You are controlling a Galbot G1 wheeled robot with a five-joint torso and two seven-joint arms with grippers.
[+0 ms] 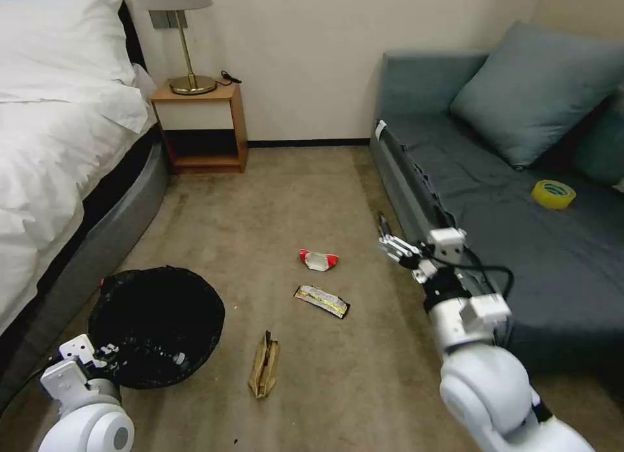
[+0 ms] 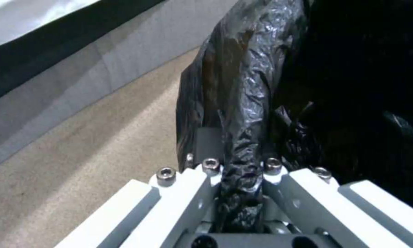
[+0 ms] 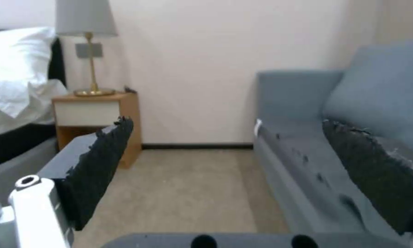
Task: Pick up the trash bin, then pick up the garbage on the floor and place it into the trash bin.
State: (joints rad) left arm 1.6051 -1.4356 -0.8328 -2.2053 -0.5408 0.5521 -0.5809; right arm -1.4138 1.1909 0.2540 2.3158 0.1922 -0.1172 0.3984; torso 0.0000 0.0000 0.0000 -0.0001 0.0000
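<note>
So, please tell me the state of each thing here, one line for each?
trash bin: upright, held off carpet, rim gripped by left claw.
left claw: shut on bag-lined rim.
right claw: open, empty, in the air beside the sofa.
brown paper bag: crumpled, on floor.
dark-and-gold wrapper: flat on floor.
red-and-white packet: crushed, on floor.

Legible text, labels, brands, numbers, signs: none.

Dark-and-gold wrapper, on the floor: gold printing along its length, characters too small to read.

Red-and-white packet, on the floor: no readable marking.

Yellow tape roll, on the sofa: faint green printing on its side, not readable.

Brown paper bag, on the floor: plain.
</note>
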